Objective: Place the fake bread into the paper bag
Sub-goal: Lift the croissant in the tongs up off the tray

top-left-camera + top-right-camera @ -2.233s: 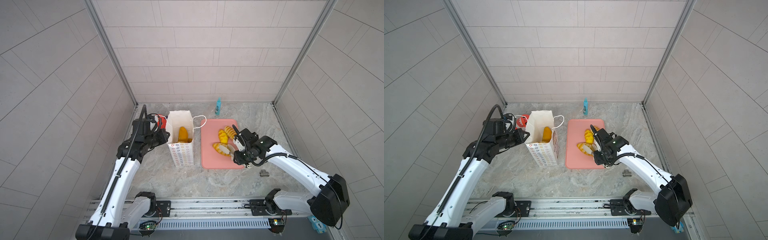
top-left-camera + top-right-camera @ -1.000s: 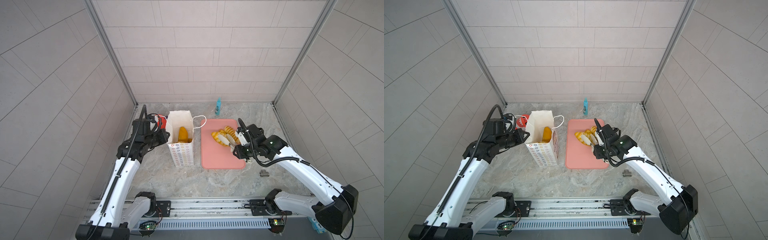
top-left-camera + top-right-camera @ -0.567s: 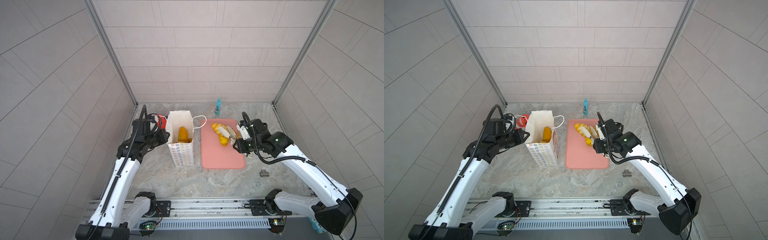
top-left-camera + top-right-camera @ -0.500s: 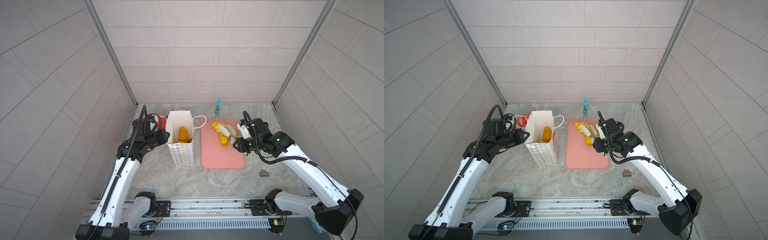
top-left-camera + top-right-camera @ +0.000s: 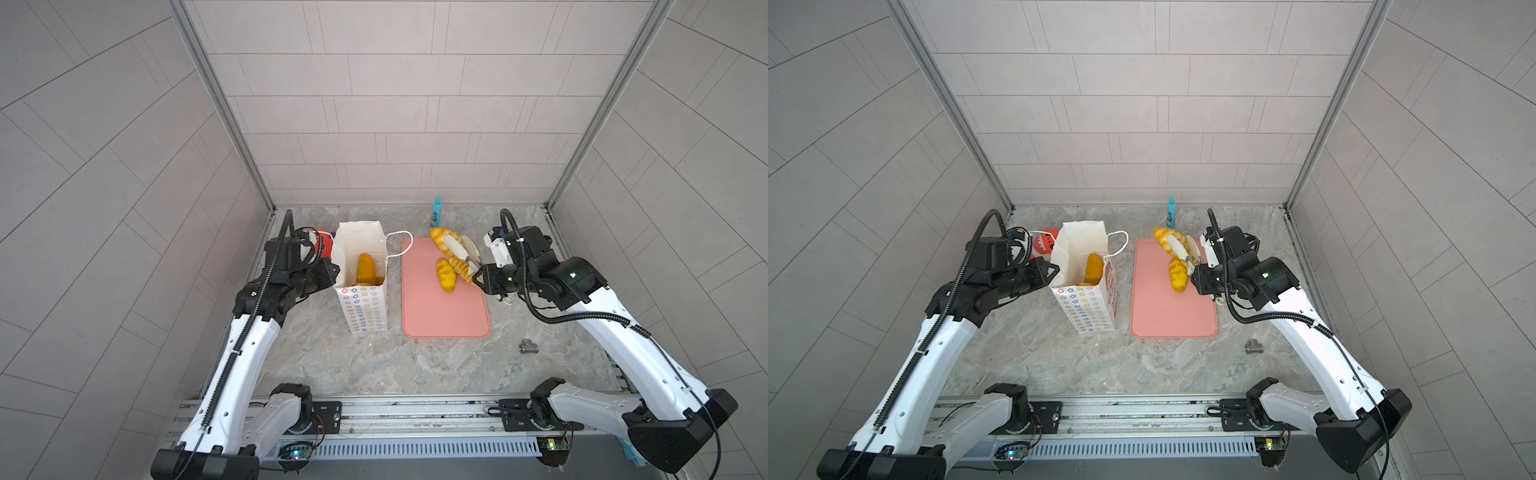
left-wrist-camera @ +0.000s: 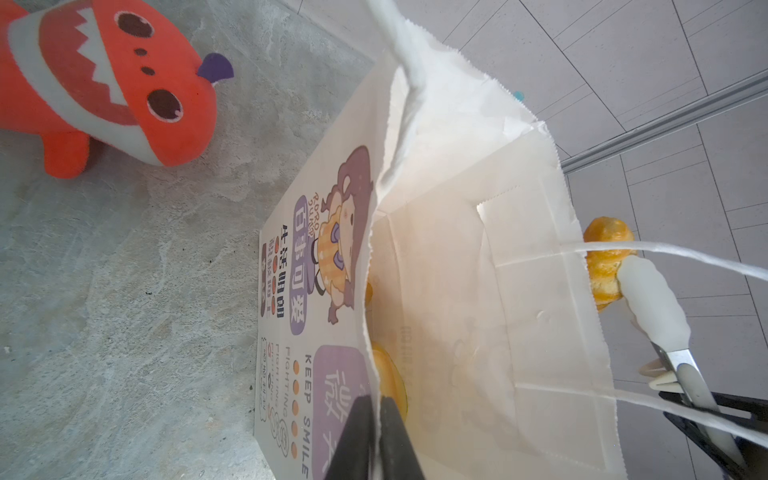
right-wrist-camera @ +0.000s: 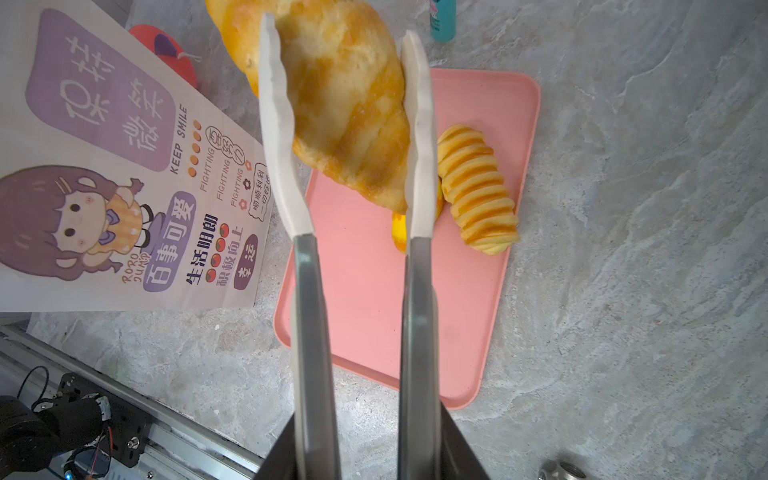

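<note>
The white paper bag [image 5: 361,307] stands upright left of the pink tray [image 5: 444,316], with a golden fake bread [image 5: 365,268] inside. My left gripper [image 6: 380,403] is shut on the bag's rim, as in a top view [image 5: 1054,270]. My right gripper [image 5: 478,278] is shut on metal tongs [image 7: 411,270]. Their white tips clamp a long golden fake bread [image 7: 345,108], raised over the tray's far end [image 5: 440,243]. A ridged roll [image 7: 478,191] and a striped roll [image 5: 446,274] lie on the tray.
A red-orange shark toy [image 6: 104,91] lies behind the bag on the left. A teal bottle [image 5: 436,206] stands at the back wall. A small metal fitting [image 5: 528,346] lies right of the tray. Tiled walls close both sides and the back.
The right arm lifted a bread off the tray with the tongs and carried it up and toward the tray's far end. The left arm and bag have not moved.
</note>
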Robot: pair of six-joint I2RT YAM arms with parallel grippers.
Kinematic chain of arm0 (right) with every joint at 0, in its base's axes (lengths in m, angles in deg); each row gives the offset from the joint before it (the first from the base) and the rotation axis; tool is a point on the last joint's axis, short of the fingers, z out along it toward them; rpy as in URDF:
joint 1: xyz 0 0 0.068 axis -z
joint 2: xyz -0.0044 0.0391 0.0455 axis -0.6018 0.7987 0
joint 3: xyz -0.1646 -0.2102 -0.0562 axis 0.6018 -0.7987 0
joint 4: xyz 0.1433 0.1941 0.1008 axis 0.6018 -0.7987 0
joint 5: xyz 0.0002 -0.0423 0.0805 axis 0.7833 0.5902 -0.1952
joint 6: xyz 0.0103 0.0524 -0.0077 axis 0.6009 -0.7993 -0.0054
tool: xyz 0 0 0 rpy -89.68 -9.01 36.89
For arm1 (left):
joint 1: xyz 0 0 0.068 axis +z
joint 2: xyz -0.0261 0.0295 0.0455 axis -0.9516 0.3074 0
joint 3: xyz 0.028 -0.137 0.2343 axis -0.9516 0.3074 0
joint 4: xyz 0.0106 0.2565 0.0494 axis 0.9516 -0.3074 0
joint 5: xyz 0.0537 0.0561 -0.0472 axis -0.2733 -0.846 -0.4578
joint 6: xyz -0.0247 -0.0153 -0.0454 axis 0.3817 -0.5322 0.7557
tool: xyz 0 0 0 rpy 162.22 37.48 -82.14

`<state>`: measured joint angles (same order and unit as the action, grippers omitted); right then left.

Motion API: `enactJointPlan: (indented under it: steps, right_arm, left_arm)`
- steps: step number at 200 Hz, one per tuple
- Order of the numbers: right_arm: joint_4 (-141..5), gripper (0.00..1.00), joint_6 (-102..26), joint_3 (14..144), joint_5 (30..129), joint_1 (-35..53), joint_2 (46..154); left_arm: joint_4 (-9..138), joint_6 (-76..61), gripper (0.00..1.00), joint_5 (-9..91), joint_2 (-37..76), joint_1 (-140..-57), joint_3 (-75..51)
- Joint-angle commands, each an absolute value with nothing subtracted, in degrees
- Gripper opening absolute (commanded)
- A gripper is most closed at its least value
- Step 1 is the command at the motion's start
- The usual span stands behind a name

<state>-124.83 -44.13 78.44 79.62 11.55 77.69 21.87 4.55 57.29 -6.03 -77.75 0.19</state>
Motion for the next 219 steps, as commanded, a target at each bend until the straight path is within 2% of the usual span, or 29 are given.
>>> enactJointPlan:
  steps: [1,219]
  right_arm:
    - [-124.9,0.39,-43.1,81.6,80.2,12.3,77.1]
    - [-129.9,0.39,-40.3,99.3,79.0,14.5,82.1]
  left_arm:
    - [20.7,4.2,0.11,57.1,-6.8,-77.6,-1.3]
    - [20.9,3.9,0.11,57.4,-6.2,-77.6,-1.7]
